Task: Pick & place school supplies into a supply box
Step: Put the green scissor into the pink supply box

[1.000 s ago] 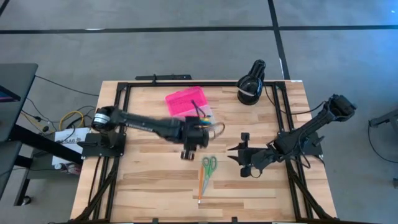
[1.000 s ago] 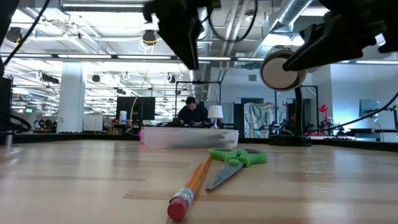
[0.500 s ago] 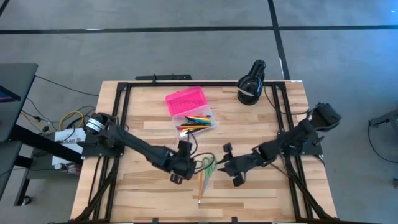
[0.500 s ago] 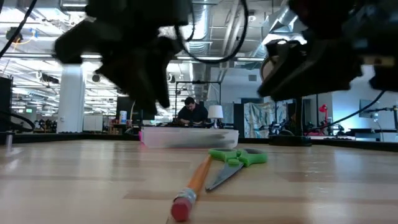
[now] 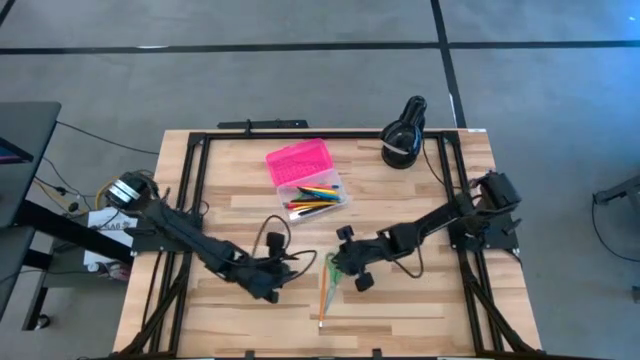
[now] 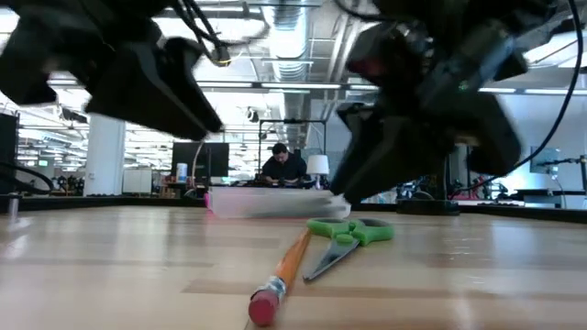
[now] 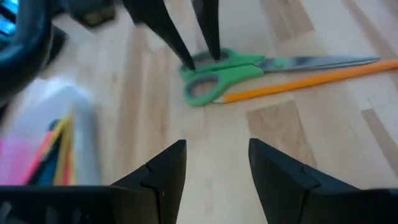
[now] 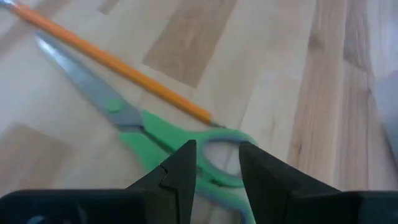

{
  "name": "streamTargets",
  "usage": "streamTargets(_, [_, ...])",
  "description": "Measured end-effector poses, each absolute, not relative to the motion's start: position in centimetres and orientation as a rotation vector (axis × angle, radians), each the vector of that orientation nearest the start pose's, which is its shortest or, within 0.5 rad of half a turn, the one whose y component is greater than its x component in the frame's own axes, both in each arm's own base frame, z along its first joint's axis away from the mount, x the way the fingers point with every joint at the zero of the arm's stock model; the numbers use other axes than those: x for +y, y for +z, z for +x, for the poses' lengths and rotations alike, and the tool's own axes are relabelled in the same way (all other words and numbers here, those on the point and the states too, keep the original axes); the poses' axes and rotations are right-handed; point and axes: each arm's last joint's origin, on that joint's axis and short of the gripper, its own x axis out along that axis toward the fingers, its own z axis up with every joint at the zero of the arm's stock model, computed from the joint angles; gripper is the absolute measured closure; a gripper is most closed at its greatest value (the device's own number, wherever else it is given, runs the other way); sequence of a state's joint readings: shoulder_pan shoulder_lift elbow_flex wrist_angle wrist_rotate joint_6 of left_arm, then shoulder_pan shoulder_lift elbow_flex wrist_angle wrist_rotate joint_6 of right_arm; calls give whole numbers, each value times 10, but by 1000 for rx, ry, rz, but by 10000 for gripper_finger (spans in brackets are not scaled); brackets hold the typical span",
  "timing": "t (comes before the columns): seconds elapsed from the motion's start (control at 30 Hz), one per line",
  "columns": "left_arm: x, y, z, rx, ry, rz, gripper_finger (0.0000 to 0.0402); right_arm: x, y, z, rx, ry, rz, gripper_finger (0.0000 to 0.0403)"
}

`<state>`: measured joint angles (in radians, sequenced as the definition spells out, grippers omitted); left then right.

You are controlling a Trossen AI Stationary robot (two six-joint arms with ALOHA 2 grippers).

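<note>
Green-handled scissors (image 5: 335, 266) lie flat on the wood next to an orange pencil (image 5: 323, 296); both also show in the low view, scissors (image 6: 352, 233) and pencil (image 6: 284, 271). The supply box (image 5: 314, 194) sits farther back with its pink lid (image 5: 298, 160) swung open and several pens in the clear base. My right gripper (image 8: 217, 158) is open and low, its fingers standing on either side of one handle loop (image 8: 224, 140). My left gripper (image 7: 214, 155) is open, low over the table just left of the scissors (image 7: 217, 68), and touches nothing. My right gripper comes slanting down from the table's right, its fingertips (image 7: 186, 61) at the scissors' green handle end (image 7: 205, 78). I cannot tell whether they touch it. The scissors lie flat on the table.
A black rounded object with a white band (image 5: 403, 135) stands at the far right corner of the table. Black frame rails (image 5: 190, 180) run along the table's sides. Bare wood (image 5: 420, 300) lies toward the near edge. A person (image 6: 284, 165) sits in the room behind.
My left gripper has left its place beside the box, swung toward the near edge and come down low to the left of the scissors. My right gripper has moved left and down onto the scissors' handle end. Scissors, pencil and box have stayed put.
</note>
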<state>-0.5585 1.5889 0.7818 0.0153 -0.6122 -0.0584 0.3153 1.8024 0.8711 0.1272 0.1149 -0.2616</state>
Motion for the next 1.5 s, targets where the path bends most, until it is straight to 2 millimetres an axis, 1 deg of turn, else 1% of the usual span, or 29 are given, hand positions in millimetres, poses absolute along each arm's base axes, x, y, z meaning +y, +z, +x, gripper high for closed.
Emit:
streamTargets(0.03, [-147,170,259,638,82,386,232,101,129,331,759,291,-410,287])
streamTargets(0.1, [-151,178,250,596,108,381,232,96,127,332,778,285,-405,287])
streamTargets(0.2, [-158,186,235,548,124,400,232,92,131,341,754,270,-391,287])
streamTargets(0.37, [-173,192,222,488,129,429,232,86,132,344,795,258,-394,287])
streamTargets(0.5, [-179,192,215,466,157,463,232,83,132,344,816,252,-390,287])
streamTargets(0.87, [-181,192,213,456,177,480,233,80,130,343,847,231,-377,287])
streamTargets(1.07, [-181,192,213,457,176,480,233,83,130,342,839,365,-309,287])
streamTargets(1.2, [-181,192,213,457,176,480,233,83,129,341,851,395,-284,287])
streamTargets(1.33, [-181,192,213,457,175,480,233,78,127,342,859,423,-232,287])
streamTargets(1.5, [-181,192,213,459,173,481,233,65,113,348,892,398,-170,287])
